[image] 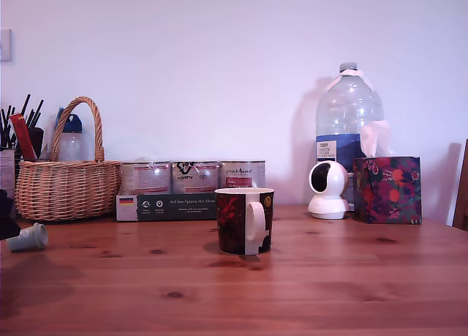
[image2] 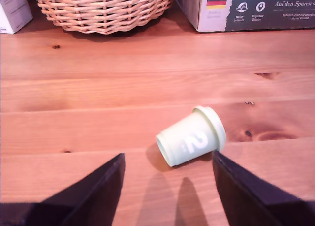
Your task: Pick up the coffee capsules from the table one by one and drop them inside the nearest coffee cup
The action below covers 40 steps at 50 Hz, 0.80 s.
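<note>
Wrist view: one coffee capsule (image2: 192, 136) on its side between spread pincer (image2: 168, 191) fingers; no mug.

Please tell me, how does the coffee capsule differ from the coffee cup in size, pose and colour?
Size: the coffee capsule is far smaller than the coffee cup.
Pose: the capsule lies on its side, while the cup stands upright.
Colour: the capsule is pale mint green with a white "2"; the cup is dark with a red and black pattern and a white handle.
Shared: both rest on the wooden table, and nothing grips either one.
</note>
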Each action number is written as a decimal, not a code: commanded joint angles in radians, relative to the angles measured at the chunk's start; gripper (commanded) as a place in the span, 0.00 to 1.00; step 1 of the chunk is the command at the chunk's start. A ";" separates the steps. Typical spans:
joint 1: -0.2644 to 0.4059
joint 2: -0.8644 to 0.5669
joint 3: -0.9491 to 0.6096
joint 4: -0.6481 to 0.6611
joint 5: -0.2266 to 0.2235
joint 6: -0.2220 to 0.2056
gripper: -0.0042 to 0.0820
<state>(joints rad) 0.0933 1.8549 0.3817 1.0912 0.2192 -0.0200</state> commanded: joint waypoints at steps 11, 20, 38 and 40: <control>-0.017 -0.003 0.011 -0.027 0.005 -0.007 0.60; -0.018 -0.003 0.011 -0.027 0.013 -0.007 0.60; -0.037 -0.003 0.013 -0.029 0.031 -0.071 0.88; -0.037 -0.003 0.013 -0.029 0.026 -0.084 0.88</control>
<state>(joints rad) 0.0589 1.8542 0.3851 1.0569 0.2447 -0.0891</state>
